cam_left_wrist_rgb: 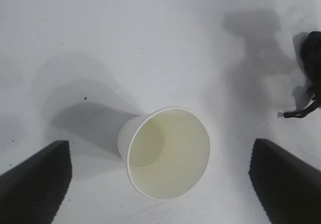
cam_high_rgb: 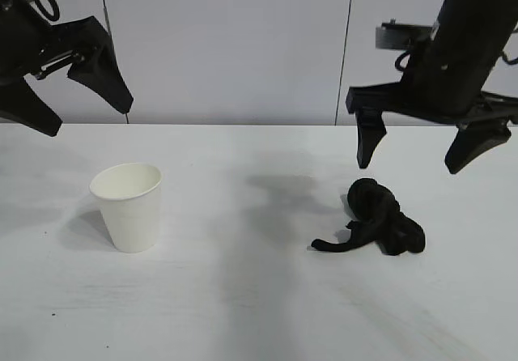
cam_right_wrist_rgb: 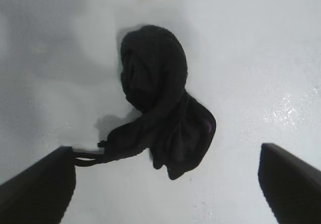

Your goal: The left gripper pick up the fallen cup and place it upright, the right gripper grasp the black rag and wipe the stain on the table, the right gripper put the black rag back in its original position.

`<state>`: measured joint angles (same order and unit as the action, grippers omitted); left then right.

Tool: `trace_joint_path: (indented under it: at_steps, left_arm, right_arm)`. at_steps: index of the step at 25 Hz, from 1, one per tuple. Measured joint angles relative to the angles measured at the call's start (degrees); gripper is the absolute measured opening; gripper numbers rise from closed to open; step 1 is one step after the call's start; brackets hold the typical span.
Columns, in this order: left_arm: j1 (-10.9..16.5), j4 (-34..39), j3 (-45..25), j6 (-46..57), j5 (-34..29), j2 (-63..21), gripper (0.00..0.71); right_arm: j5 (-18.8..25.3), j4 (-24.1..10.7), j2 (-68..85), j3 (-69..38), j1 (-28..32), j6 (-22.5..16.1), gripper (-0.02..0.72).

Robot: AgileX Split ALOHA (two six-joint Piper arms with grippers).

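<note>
The white paper cup [cam_high_rgb: 128,206] stands upright on the white table [cam_high_rgb: 243,296] at the left; it also shows in the left wrist view [cam_left_wrist_rgb: 168,152], mouth up and empty. My left gripper [cam_high_rgb: 81,102] hangs open and empty above and behind the cup. The black rag [cam_high_rgb: 376,219] lies bunched on the table at the right; it also shows in the right wrist view [cam_right_wrist_rgb: 160,103]. My right gripper [cam_high_rgb: 421,150] hangs open and empty just above the rag, not touching it. No stain shows on the table.
Grey wall panels [cam_high_rgb: 227,45] stand behind the table's far edge. A thin strand of the rag [cam_high_rgb: 328,246] trails toward the table's middle. A faint wet sheen [cam_right_wrist_rgb: 291,111] shows on the table beside the rag.
</note>
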<state>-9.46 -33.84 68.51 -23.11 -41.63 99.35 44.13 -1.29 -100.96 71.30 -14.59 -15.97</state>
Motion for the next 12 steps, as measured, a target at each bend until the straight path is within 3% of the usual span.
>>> trace_joint_path:
  at_steps: [6,12]
  left_arm:
    - [0.0,0.1,0.0,0.0,0.0,0.0,0.694]
    - [0.0,0.1,0.0,0.0,0.0,0.0,0.694]
  right_arm:
    - [0.6,10.3,1.8,-0.1,5.2,7.4,0.694]
    - [0.8,12.2,1.8,-0.3,5.7,9.8,0.694]
